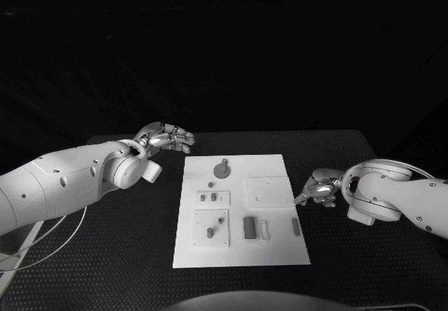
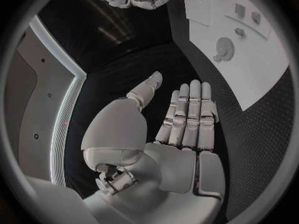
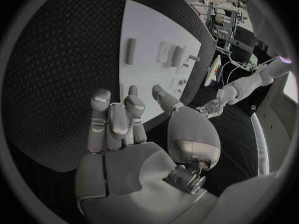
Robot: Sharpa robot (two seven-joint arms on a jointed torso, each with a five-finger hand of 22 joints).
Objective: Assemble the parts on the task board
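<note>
Black mesh-textured table (image 1: 112, 259) carries the white task board (image 1: 241, 253) at its middle, a long plate running away from the robot. The left hand (image 1: 166, 139) hovers over the table near the board's far left corner, not touching it; in its wrist view the fingers (image 2: 187, 115) lie straight and side by side with the thumb apart, grasping nothing. The right hand (image 1: 320, 190) hovers just off the board's right edge, released as well, its fingers (image 3: 112, 120) loosely bent and bare. On the board, the round gear-like part (image 1: 222, 170) lies toward the far end. Nearer the robot, a dark rectangular block (image 1: 250, 227) lies on the board, and a slim bar (image 1: 296, 225) lies by the right edge.
</note>
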